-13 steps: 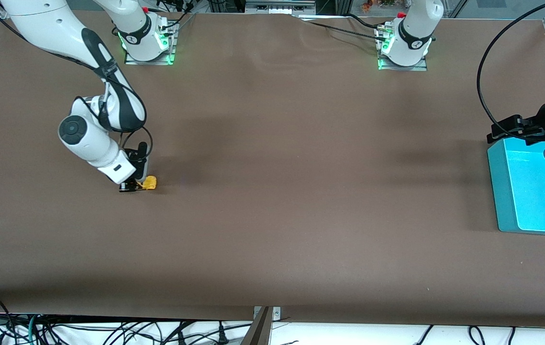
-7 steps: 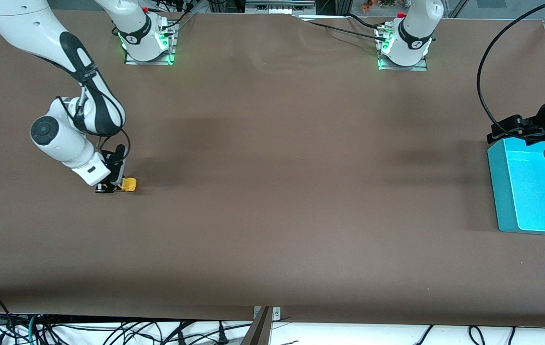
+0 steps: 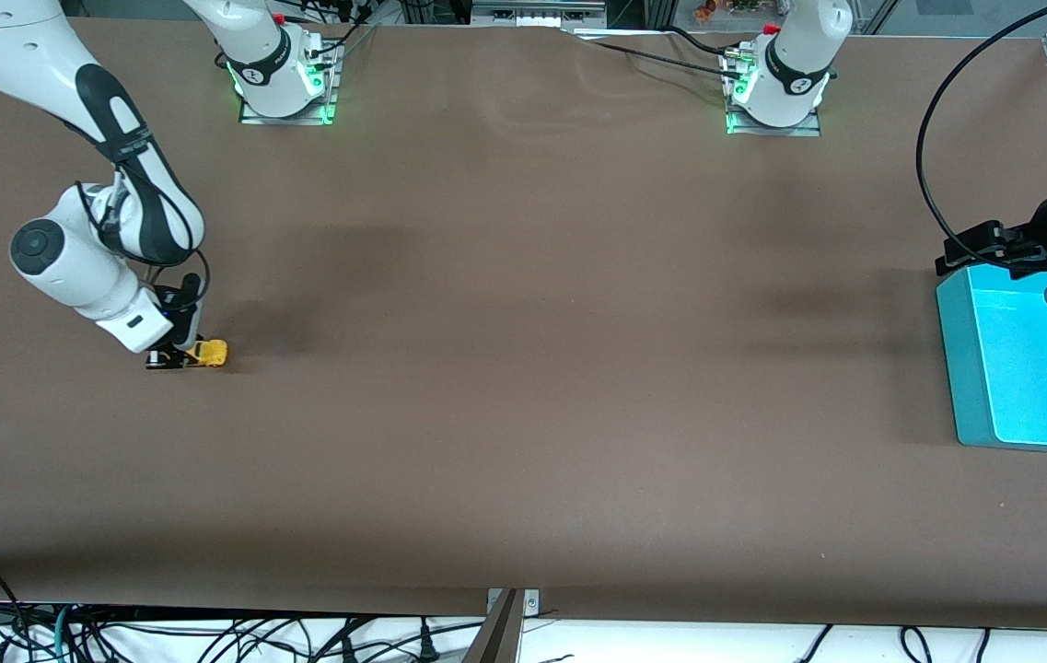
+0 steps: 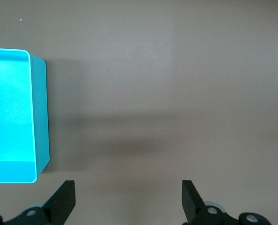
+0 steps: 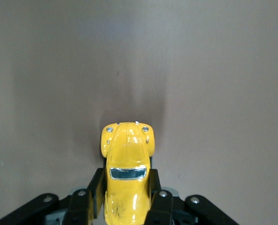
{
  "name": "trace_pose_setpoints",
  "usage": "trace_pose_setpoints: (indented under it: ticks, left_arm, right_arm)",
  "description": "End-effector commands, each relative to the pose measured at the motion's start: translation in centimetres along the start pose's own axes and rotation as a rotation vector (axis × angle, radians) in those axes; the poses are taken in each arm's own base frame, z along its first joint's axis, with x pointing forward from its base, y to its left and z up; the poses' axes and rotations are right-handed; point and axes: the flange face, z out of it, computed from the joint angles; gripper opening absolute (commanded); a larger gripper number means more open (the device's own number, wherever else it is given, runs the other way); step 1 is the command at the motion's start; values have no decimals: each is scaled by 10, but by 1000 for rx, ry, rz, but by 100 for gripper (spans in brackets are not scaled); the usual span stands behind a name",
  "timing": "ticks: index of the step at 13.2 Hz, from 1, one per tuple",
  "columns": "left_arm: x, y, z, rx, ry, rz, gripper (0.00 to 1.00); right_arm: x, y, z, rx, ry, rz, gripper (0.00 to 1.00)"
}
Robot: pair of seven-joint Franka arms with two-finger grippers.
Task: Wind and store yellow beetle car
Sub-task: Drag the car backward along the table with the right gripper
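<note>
The yellow beetle car (image 3: pixel 207 353) is on the brown table near the right arm's end, its nose pointing toward the table's middle. My right gripper (image 3: pixel 175 356) is shut on its body, low at the table surface. In the right wrist view the yellow beetle car (image 5: pixel 127 178) sits between the two black fingers (image 5: pixel 94 187), its windscreen and scuffed roof showing. My left gripper (image 4: pixel 128 199) is open and empty, held above the table beside the teal bin (image 4: pixel 17 117). In the front view the left gripper (image 3: pixel 993 247) waits over the bin's rim.
The teal bin (image 3: pixel 965 368) stands at the left arm's end of the table, open and with nothing visible inside. The arm bases stand along the table's edge farthest from the front camera. Cables hang below the edge nearest the camera.
My right gripper has dragged the yellow car along the table toward the right arm's end. The left arm has not moved.
</note>
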Motion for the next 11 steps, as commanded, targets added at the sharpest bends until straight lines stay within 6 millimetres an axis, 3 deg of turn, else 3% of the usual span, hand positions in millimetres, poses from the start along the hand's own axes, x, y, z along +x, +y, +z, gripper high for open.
trace_pose_setpoints:
  ticks: [1,3,5,6,8,11]
  left_arm:
    - [-1,-2,-4,19,4,21,100]
    - [-1,-2,-4,19,4,21,100]
    - [-1,-2,-4,19,4,21,100]
    - [-1,-2,-4,19,4,21,100]
    - [-2,-2,-4,19,3,21,100]
    - [-2,-2,-4,19,3,22,100]
  right_arm:
    - [-36,-29,45,67,17,-28,18]
    - [-42,-31,48,67,28,-21,20]
    - [-42,-31,50,69,33,-15,38]
    - [-37,-29,48,64,37,-20,54]
    - [-31,-19,42,66,49,-28,97]
    - [-22,-4,31,80,66,-50,100]
